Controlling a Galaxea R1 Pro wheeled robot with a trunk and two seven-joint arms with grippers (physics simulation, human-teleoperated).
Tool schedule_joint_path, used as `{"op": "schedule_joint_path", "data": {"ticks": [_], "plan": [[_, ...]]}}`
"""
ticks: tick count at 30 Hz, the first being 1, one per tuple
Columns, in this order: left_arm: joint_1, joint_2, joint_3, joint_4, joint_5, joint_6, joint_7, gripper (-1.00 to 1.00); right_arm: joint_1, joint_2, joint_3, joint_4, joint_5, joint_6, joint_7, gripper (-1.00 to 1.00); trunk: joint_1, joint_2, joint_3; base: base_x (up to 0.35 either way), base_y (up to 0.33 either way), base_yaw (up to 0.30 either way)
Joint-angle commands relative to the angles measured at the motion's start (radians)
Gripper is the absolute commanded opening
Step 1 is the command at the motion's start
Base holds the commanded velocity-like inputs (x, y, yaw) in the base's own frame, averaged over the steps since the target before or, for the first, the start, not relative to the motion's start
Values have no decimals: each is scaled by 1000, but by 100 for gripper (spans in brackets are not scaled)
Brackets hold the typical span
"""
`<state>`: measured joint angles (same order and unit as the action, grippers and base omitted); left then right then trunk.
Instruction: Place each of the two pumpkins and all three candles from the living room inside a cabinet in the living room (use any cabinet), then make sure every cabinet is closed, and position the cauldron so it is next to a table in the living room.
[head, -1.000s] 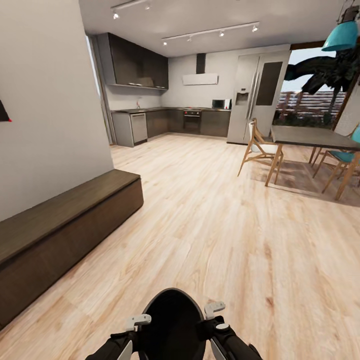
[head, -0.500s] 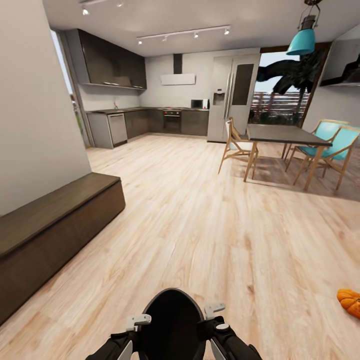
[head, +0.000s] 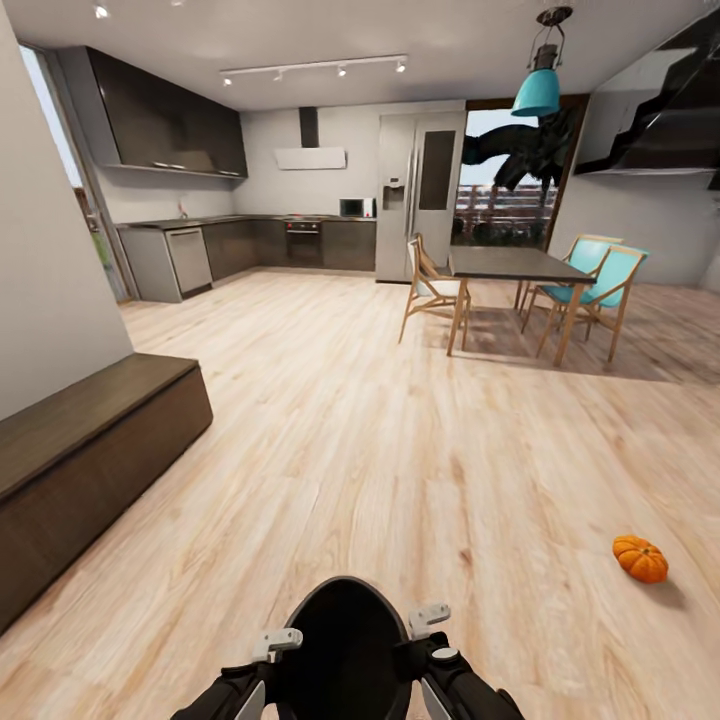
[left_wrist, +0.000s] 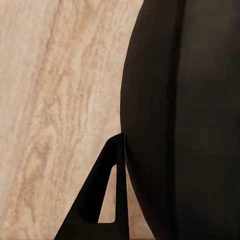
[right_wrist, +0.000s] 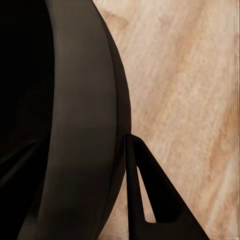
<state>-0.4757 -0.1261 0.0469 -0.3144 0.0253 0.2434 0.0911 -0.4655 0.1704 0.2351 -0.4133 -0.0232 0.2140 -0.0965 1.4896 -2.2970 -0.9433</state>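
Cauldron, a round-bellied matte black pot (head: 345, 650), rides low before the robot, left end effector (head: 278, 640) and right end effector (head: 428, 618) each clamping its rim; probably heavy, rigid, best held two-sided.

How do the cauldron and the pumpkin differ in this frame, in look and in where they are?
The cauldron is matte black and smooth; the pumpkin is orange and ribbed. The cauldron sits between the left gripper and right gripper in front of the robot; the pumpkin lies alone on the wood floor, off to the right. The cauldron looks far bigger. Both are rounded.
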Motion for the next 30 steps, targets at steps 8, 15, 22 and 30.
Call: {"op": "schedule_joint_path", "data": {"ticks": [8,15,22,30], "plan": [[0,-1,-13,2,11,7,-1,-100,-1,0,27,-7,-13,-1,27,-100,0,0,-1,-57,0,-257],[0,0,-13,2,11,7,-1,-100,-1,0,27,-7,-13,-1,27,-100,0,0,-1,-2,0,-257],[0,-1,-13,2,11,7,-1,-100,-1,0,27,-8,-13,-1,27,-100,0,0,-1,0,0,-257],[0,-1,-13,2,11,7,-1,-100,-1,0,27,-8,-13,-1,28,-100,0,0,-1,0,0,-257]]}}
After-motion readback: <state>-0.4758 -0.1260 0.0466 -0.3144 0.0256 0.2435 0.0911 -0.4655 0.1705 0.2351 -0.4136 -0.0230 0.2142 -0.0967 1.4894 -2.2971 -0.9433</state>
